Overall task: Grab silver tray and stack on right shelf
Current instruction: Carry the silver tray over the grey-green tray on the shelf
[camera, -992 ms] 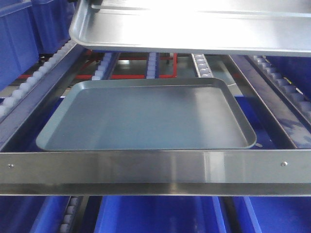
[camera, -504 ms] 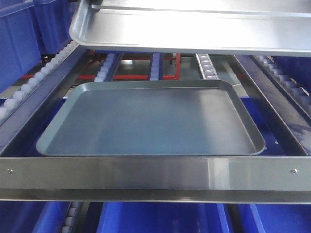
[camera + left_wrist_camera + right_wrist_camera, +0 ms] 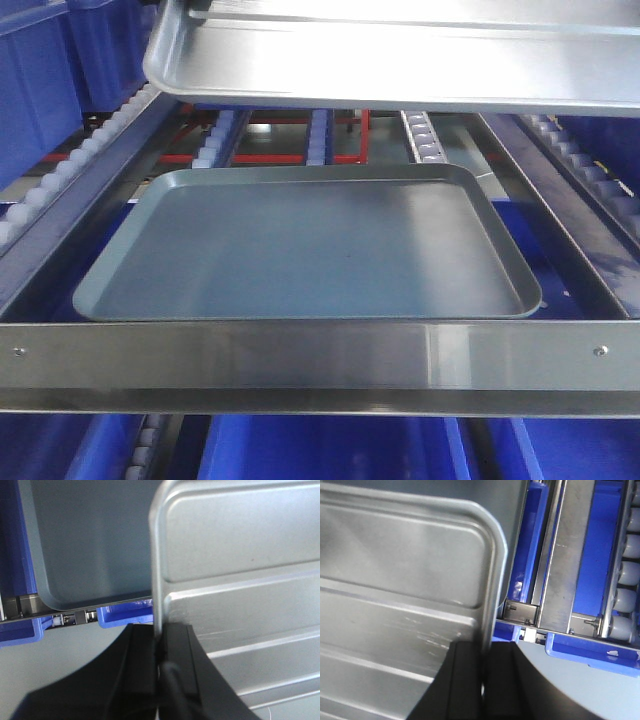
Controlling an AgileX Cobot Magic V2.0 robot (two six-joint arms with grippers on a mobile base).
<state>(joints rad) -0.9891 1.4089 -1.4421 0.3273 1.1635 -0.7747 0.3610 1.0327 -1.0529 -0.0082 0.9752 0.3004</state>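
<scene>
The silver tray (image 3: 400,60) hangs across the top of the front view, above the shelf. My left gripper (image 3: 159,635) is shut on the tray's left rim (image 3: 156,570); its ribbed underside (image 3: 240,580) fills the right of that view. My right gripper (image 3: 485,652) is shut on the tray's right rim (image 3: 492,580); the tray's bottom (image 3: 395,580) fills the left of that view. Only the tip of my left gripper shows in the front view. A second tray, grey-green (image 3: 310,245), lies flat on the shelf below; a corner of it shows in the left wrist view (image 3: 85,545).
A steel front rail (image 3: 320,365) closes the shelf. Roller tracks (image 3: 70,160) and side rails (image 3: 560,190) run back on both sides, also in the right wrist view (image 3: 625,560). Blue bins (image 3: 330,450) stand below and a blue bin (image 3: 40,80) at left.
The view has shifted: the shelf and grey-green tray sit slightly lower and more to the right than a second ago. The silver tray stays held at the top.
</scene>
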